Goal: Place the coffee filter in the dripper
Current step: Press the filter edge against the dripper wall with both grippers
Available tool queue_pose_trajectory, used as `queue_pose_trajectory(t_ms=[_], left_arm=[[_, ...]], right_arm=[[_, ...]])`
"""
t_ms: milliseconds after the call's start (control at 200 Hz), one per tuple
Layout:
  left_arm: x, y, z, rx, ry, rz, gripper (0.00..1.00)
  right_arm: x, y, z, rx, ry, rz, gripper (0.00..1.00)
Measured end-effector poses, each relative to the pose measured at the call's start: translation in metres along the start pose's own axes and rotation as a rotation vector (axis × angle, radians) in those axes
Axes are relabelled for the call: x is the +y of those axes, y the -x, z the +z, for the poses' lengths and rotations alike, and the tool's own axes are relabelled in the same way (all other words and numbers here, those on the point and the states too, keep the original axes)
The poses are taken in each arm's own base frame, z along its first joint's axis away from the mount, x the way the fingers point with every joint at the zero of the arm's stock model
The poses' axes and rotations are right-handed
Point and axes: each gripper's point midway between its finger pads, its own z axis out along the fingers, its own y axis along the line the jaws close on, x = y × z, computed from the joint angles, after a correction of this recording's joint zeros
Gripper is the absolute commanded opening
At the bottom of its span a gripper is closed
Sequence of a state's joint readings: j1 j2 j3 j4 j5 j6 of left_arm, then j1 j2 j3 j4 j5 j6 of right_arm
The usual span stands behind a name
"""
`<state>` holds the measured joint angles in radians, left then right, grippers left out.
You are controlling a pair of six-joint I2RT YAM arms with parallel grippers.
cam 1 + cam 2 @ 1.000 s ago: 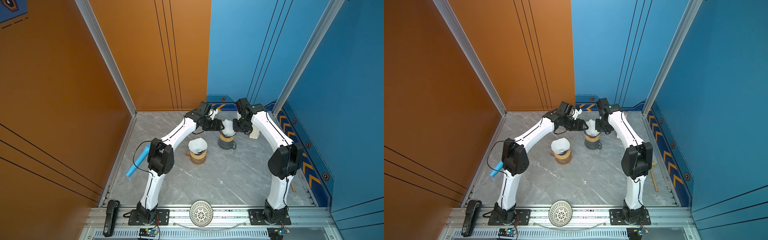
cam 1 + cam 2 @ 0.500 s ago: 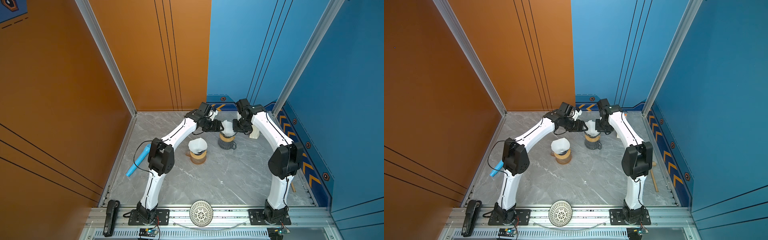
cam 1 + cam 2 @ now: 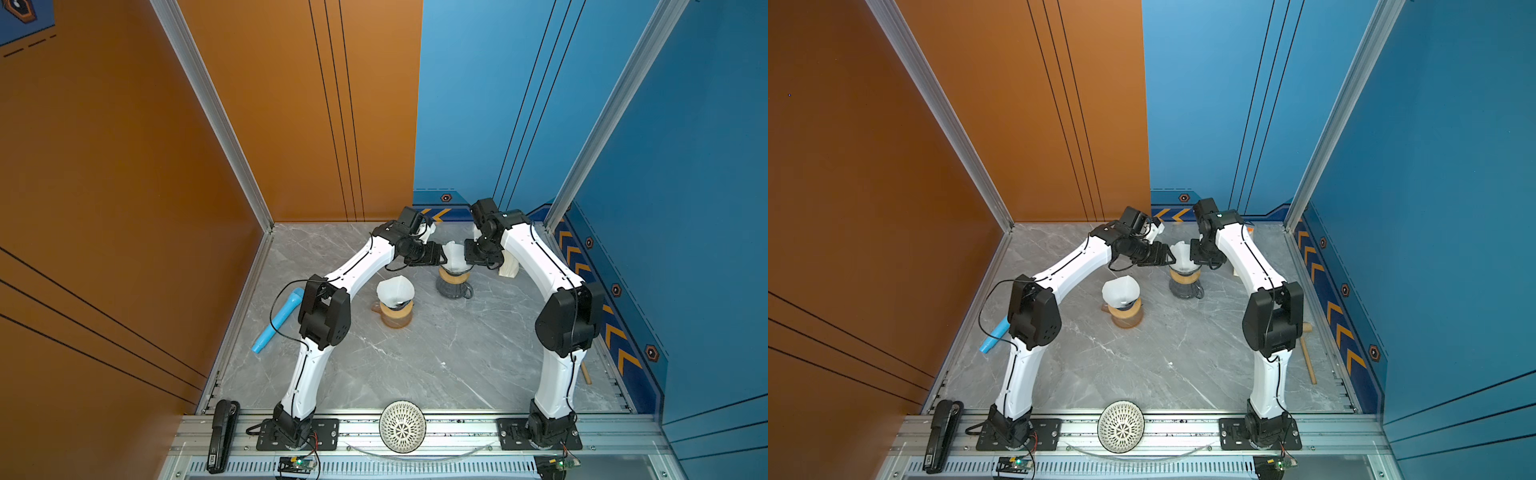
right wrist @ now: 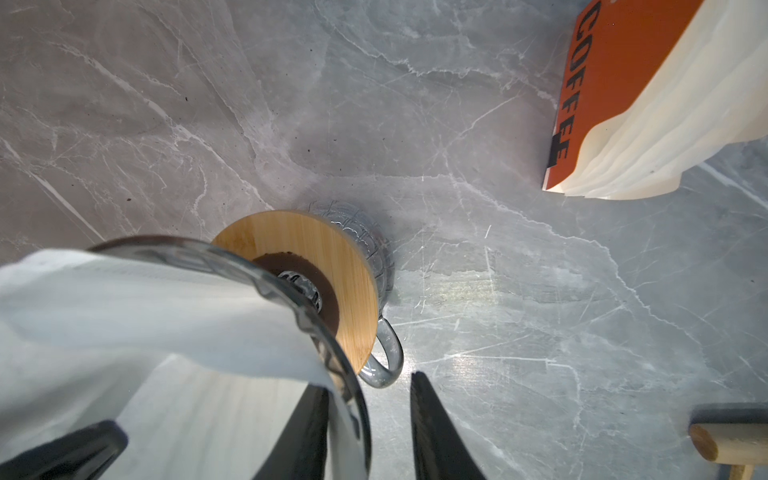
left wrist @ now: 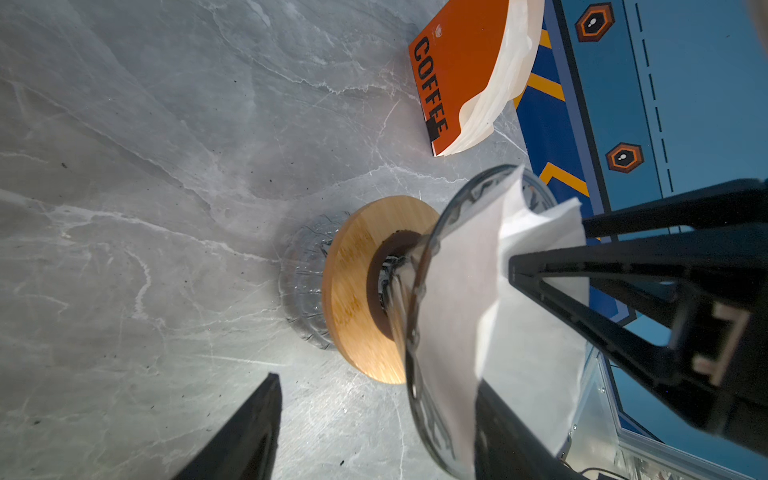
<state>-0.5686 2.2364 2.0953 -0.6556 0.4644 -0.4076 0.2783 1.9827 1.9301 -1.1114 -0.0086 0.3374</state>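
Nothing moved: left pincer (image 5: 376, 382) and right pincer (image 4: 368, 382) spread astride dripper (image 5: 415, 415); pack (image 5: 457, 75) reads COFFEE.

The coffee filter (image 3: 454, 254) stands in the dripper (image 3: 453, 276) at the back middle of the table (image 3: 436, 357). A second dripper (image 3: 397, 311) sits nearer, to its left. A filter pack (image 3: 509, 268) lies just to its right, and a tube (image 3: 277, 320) lies along the left edge. What seems a stapler (image 3: 222, 434) and a mesh bowl (image 3: 402, 426) rest on the front rail.

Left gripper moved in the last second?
No. In a top view the left gripper sits at the same spot against the dripper.
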Motion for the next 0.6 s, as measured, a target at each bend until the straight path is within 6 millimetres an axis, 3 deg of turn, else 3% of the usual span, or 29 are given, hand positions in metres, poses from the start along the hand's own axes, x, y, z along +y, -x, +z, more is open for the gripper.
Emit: queue_pose_trajectory(t_ms=[601], left_arm=[[-0.0005,0.006,-0.004,-0.015,-0.002,0.002,0.7]], right_arm=[[0.0043,-0.0019,0.0078,0.021,0.02,0.0,0.31]])
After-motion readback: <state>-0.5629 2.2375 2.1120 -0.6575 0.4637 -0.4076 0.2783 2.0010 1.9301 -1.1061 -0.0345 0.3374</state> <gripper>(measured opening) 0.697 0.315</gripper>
